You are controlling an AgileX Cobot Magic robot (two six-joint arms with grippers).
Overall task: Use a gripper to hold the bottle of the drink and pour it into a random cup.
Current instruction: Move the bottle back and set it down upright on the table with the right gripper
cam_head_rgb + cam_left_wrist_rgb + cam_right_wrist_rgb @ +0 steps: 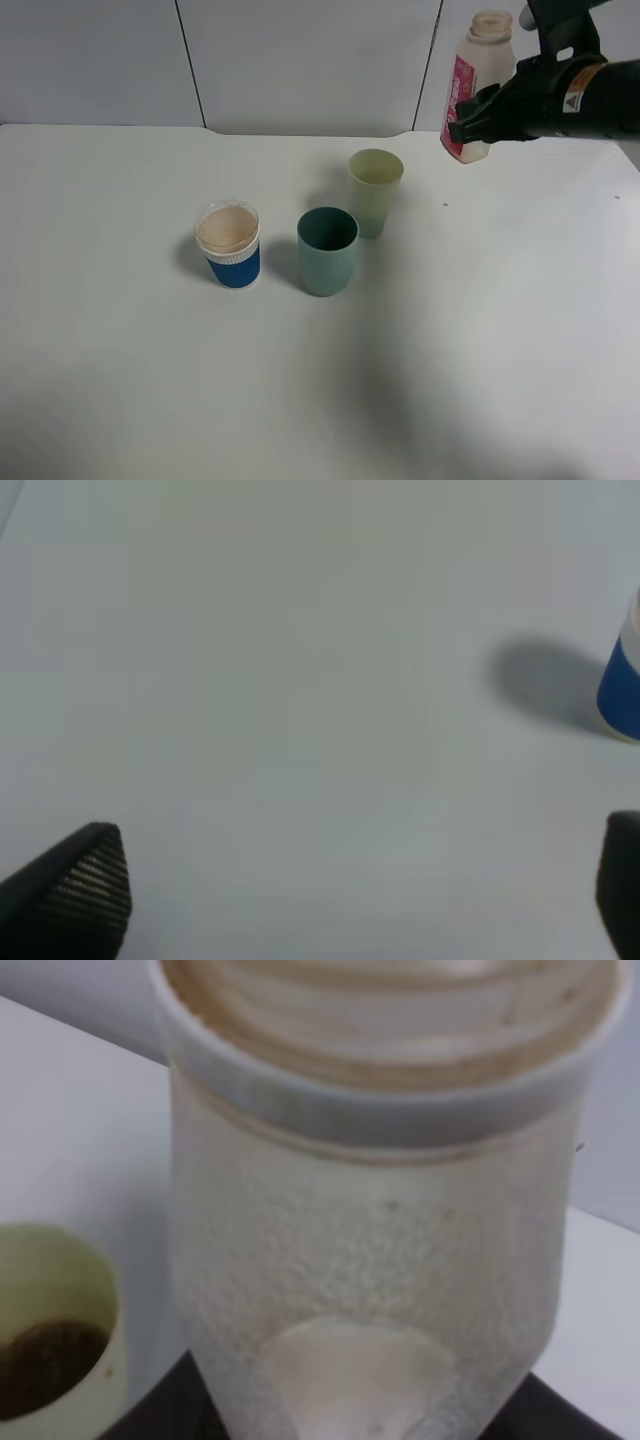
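Above the white table [120, 380], the black right gripper [476, 122] pinches the small translucent red-labelled plastic bottle [480, 70] upright and aloft, right of the pale yellow-green tapered plastic cup [375, 190]. That cup holds dark brown drink [45, 1360], so pouring looks done. Setting the bottle down must avoid the teal-green cup [327, 250] and blue-and-white cup [229, 247], while the left gripper [355, 885] hangs spread.
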